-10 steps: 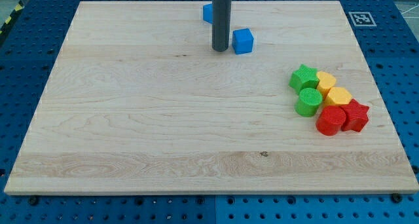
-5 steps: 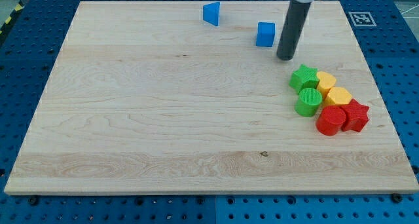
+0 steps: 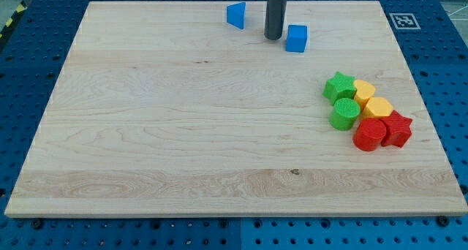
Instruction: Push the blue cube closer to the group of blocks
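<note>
Wooden board [image 3: 183, 133] carries blue cube [image 3: 296, 38], blue wedge [image 3: 235, 15], clustered green, yellow, red blocks [image 3: 368, 111].

My tip [image 3: 273, 37] swung back from the blue cube's [image 3: 296, 39] right side to just left of it, nearer the board's top edge.

Rod upright, my tip [image 3: 273, 37] on board.

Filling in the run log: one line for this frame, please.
tip: my tip just left of blue cube | cube: apart from group, up-left of green star | other: blue wedge-like block near top edge | task: unfinished
</note>
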